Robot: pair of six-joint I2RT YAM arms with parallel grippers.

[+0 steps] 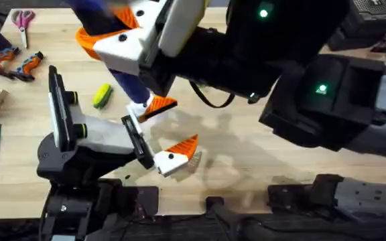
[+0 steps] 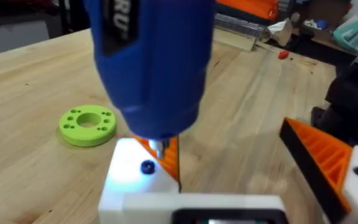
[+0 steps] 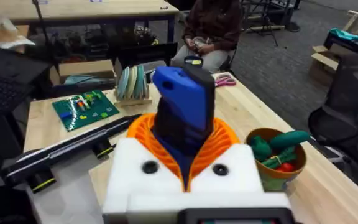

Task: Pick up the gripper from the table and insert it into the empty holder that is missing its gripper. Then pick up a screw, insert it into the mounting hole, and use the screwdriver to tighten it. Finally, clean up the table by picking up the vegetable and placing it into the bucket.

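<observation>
Evidently tightening is underway: the right gripper point(image 3: 185, 163), clamped on the blue screwdriver point(image 2: 151, 62), poises its tip just above the screw point(image 2: 147, 167) in the left gripper's point(image 1: 156, 130) holder point(image 2: 135, 174); left jaws apart. Next move likely: seat the bit squarely.

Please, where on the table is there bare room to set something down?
Bare wood lies right of the lower orange-tipped white block, between it and the right arm. A smaller patch lies between the vegetable and the hand tools. It is crowded around the screwdriver and the left arm.
</observation>
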